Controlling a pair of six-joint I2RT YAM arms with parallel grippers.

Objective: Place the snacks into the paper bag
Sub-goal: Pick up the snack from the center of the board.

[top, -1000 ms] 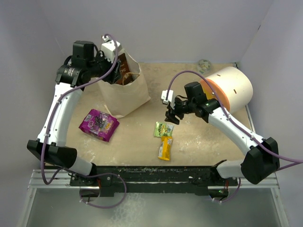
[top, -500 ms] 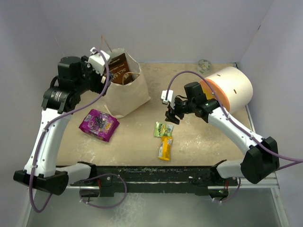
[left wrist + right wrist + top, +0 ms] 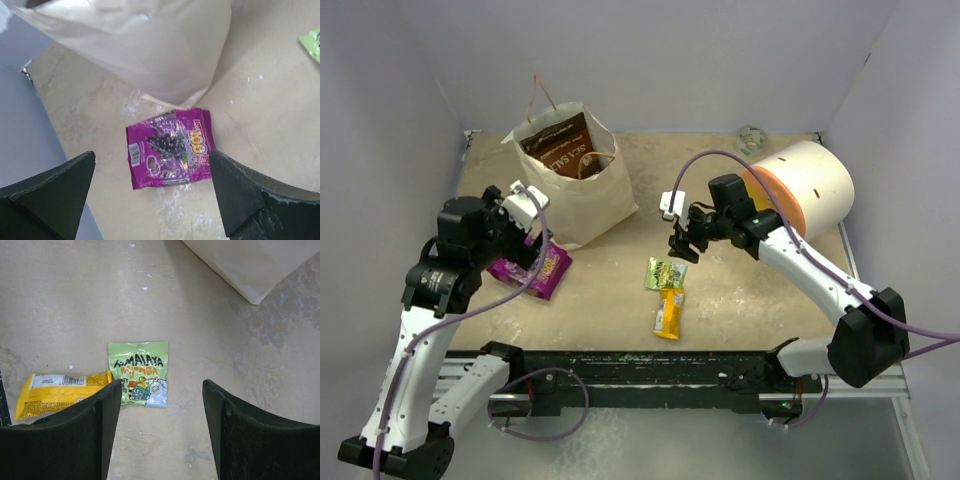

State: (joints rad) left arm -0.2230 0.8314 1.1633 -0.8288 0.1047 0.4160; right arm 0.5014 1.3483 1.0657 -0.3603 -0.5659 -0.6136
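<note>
The paper bag (image 3: 582,204), a brown packet (image 3: 560,152) upright inside, stood beyond the left gripper (image 3: 150,167)'s wide-open jaws. On the table below those jaws lay the purple packet (image 3: 170,156), marked "100". The green "HIMALAYA" packet (image 3: 140,372) lay on the table below the right gripper (image 3: 162,390)'s open jaws, and the yellow bar (image 3: 57,392) touching it was partly behind one jaw.

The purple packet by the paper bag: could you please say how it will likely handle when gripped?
The purple packet looks crinkled and glossy, so probably floppy and somewhat slippery. It lies flat and thin, so likely light; it should not roll.
</note>
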